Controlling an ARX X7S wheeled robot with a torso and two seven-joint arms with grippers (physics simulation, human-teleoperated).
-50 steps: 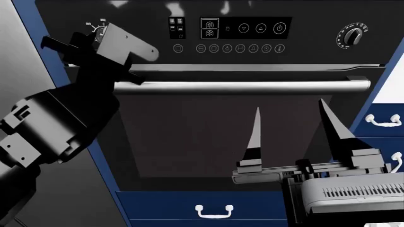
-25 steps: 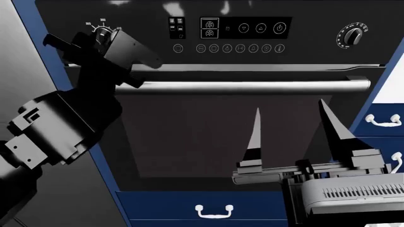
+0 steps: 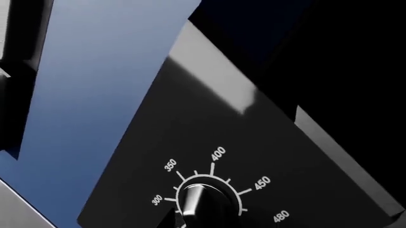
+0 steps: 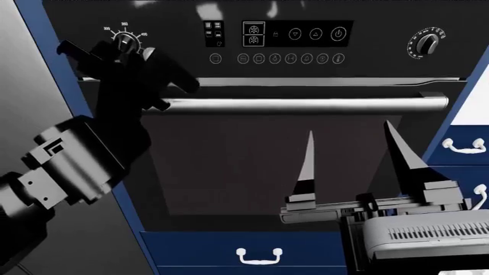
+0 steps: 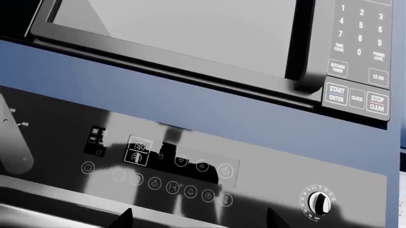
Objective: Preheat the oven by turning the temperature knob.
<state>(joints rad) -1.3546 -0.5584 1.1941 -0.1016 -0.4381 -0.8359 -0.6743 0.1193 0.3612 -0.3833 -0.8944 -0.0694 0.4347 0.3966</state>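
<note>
Reaching left gripper (image 4: 145, 57) just below temperature knob (image 4: 127, 40) at oven (image 4: 267, 160) panel's left end, lined up for twist; finger spread unclear. Right gripper (image 4: 351, 166) idles before oven door, fingers wide, empty.

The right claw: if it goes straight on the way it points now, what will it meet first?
Probably the oven's dark glass door, just under the silver bar handle. The right claw is open, and its depth to the door is unclear.
</note>
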